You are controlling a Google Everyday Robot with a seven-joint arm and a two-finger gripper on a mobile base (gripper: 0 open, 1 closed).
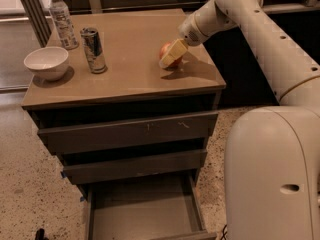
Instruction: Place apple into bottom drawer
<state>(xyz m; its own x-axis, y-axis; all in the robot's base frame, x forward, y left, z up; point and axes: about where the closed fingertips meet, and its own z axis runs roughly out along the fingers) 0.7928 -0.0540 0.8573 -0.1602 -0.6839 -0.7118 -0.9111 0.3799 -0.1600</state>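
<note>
Your robot's gripper [173,54] is down on the cabinet top [135,69], around the apple [164,50]. The apple sits on the wood towards the right edge. You cannot tell from this angle whether the gripper has closed on the fruit. The white arm [260,29] reaches in from the upper right. At the foot of the cabinet, the bottom drawer [145,209] stands pulled out with its flat grey floor showing. Well apart from the apple, on the left of the top, stand a bowl [46,62], a can [93,50] and a bottle [62,19].
</note>
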